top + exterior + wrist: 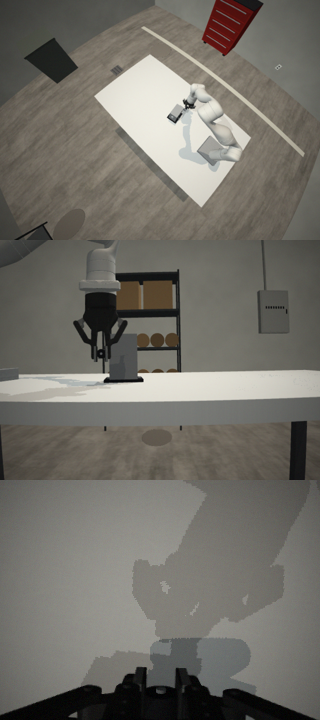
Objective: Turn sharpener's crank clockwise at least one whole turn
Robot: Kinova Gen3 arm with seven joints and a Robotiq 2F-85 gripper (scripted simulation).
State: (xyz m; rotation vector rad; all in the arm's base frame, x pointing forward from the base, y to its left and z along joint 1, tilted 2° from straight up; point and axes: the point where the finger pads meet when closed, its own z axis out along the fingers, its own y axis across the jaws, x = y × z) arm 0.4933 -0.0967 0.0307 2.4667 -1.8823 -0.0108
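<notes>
On the white table (206, 387) stands the grey pencil sharpener (123, 357), a boxy upright block on a thin black base, set a short way in from the arm's own mount. The white arm (209, 111) bends over from its grey pedestal (204, 148) and points its black gripper (100, 353) straight down, just beside the sharpener's left face as seen from the front of the table. Its jaws are clenched on the crank's knob (100, 352), a small dark round piece that sits between the two fingertips (95, 356), roughly halfway up the sharpener's body and well above the table. From overhead the gripper (186, 105) touches the sharpener (175, 112) at its end nearest the arm. The wrist camera looks down past the knob (160, 691) pinched between the dark fingers, with only the shadows of the arm and sharpener on the table below. Behind stands a dark shelf rack (177, 317) with boxes and rolls.
</notes>
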